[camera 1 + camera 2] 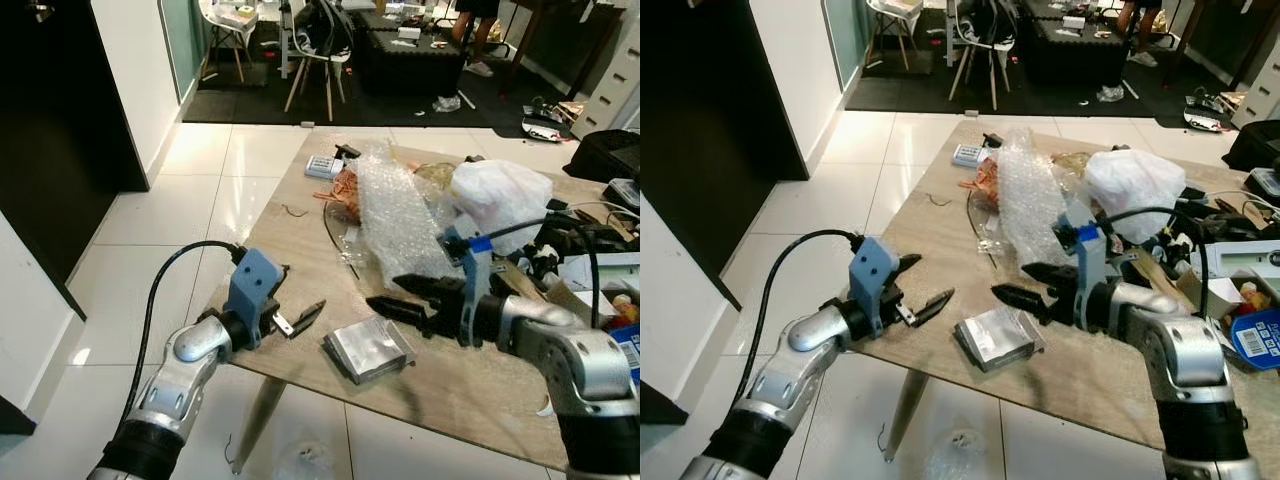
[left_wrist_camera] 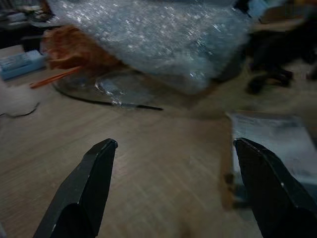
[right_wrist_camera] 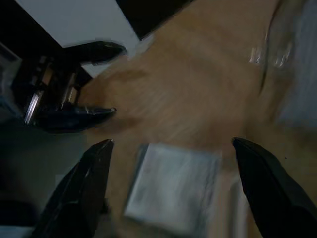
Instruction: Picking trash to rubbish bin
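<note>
A flat silvery foil packet [image 1: 368, 349] lies near the front edge of the wooden table [image 1: 300, 240]. My left gripper [image 1: 296, 297] hovers open at the table's front left edge, left of the packet [image 2: 277, 148]. My right gripper [image 1: 398, 295] is open too, its fingers pointing left just above and behind the packet [image 3: 173, 188]. Behind it lies a sheet of bubble wrap [image 1: 395, 215], with orange netting [image 1: 345, 190] and a white plastic bag [image 1: 500, 200] beside it.
The table's right side is crowded with cables, boxes and small items [image 1: 590, 270]. A small grey device [image 1: 323, 166] lies at the far left corner. White tiled floor [image 1: 160, 230] surrounds the table; chairs [image 1: 320, 50] and a dark bench stand beyond.
</note>
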### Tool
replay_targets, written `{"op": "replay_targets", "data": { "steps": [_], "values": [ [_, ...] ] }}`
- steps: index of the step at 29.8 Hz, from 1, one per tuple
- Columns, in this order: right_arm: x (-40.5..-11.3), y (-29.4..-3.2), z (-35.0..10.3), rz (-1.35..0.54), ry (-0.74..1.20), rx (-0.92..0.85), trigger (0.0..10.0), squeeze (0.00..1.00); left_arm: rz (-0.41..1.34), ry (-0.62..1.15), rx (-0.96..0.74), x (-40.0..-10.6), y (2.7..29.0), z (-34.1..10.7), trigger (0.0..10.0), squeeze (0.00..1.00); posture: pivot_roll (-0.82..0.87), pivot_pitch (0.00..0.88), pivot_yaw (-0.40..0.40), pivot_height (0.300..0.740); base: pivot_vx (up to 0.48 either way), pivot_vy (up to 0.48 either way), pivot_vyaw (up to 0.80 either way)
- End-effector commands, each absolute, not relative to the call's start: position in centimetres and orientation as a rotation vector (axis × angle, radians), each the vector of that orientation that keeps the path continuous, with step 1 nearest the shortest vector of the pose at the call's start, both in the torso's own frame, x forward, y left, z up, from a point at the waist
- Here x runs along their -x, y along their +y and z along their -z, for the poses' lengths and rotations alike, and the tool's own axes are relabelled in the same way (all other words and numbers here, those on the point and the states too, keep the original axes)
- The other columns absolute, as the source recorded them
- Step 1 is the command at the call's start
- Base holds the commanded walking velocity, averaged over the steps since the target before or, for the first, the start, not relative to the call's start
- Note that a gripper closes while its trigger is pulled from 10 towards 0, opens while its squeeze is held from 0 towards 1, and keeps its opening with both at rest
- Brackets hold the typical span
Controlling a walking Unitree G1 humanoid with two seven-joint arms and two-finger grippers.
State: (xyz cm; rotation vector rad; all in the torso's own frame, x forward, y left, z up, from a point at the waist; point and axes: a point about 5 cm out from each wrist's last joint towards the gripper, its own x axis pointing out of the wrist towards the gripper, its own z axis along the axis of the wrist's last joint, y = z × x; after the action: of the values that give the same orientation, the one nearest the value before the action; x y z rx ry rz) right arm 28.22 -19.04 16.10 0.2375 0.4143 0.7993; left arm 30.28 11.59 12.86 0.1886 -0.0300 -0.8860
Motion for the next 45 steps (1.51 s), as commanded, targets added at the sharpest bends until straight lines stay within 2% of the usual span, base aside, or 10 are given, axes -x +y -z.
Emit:
{"op": "replay_targets", "data": {
  "steps": [1, 2, 3, 20, 21, 22, 29, 31, 33, 45],
  "values": [
    [-27.9, -19.0, -16.2, -0.799, 0.416, -0.267, 10.0, 1.00, 0.918, -0.016, -0.187, -30.0, 11.5, -12.7, 10.0, 0.00, -0.10, 0.025, -0.011, 0.740, 0.000, 0.000, 0.00],
    [-27.6, -19.0, -15.8, -0.796, 0.436, -0.278, 10.0, 0.81, 0.928, -0.010, -0.189, -29.9, 11.6, -12.7, 10.0, 0.00, -0.10, 0.026, -0.009, 0.740, 0.000, 0.000, 0.00],
    [-27.4, -18.9, -15.4, -0.797, 0.453, -0.283, 10.0, 0.00, 0.942, -0.003, -0.192, -29.8, 11.6, -12.6, 10.0, 0.00, -0.10, 0.026, -0.009, 0.740, 0.000, 0.000, 0.00],
    [-27.8, -19.4, -14.4, -0.711, 0.474, -0.239, 10.0, 0.00, 1.029, 0.040, -0.209, -28.8, 11.3, -12.1, 10.0, 0.00, -0.10, 0.043, -0.003, 0.740, 0.000, 0.000, 0.00],
    [-28.0, -19.5, -14.5, -0.697, 0.460, -0.238, 10.0, 0.58, 1.012, 0.035, -0.213, -29.0, 11.4, -12.0, 10.0, 0.00, -0.09, 0.046, -0.003, 0.740, 0.000, 0.000, 0.00],
    [-28.2, -19.7, -14.6, -0.691, 0.443, -0.227, 10.0, 1.00, 0.992, 0.028, -0.213, -29.1, 11.5, -12.0, 10.0, 0.00, -0.09, 0.047, -0.001, 0.740, 0.000, 0.000, 0.00],
    [-28.9, -19.8, -14.1, -0.644, 0.451, -0.191, 10.0, 1.00, 1.016, 0.041, -0.213, -29.1, 11.6, -11.5, 10.0, 0.00, -0.09, 0.060, -0.002, 0.740, 0.000, 0.000, 0.00],
    [-29.0, -19.6, -14.0, -0.652, 0.458, -0.200, 10.0, 0.17, 1.026, 0.054, -0.234, -29.0, 11.6, -11.2, 10.0, 0.00, -0.09, 0.066, -0.001, 0.740, 0.000, 0.000, 0.00],
    [-29.0, -19.6, -13.8, -0.656, 0.463, -0.206, 10.0, 0.00, 1.031, 0.060, -0.241, -29.0, 11.6, -11.1, 10.0, 0.00, -0.09, 0.070, 0.001, 0.740, 0.000, 0.000, 0.00],
    [-29.5, -18.8, -12.7, -0.660, 0.463, -0.309, 10.0, 0.00, 1.038, 0.055, -0.229, -29.1, 11.2, -11.0, 10.0, 0.00, -0.09, 0.080, 0.006, 0.740, 0.000, 0.000, 0.00]
  ]
}}
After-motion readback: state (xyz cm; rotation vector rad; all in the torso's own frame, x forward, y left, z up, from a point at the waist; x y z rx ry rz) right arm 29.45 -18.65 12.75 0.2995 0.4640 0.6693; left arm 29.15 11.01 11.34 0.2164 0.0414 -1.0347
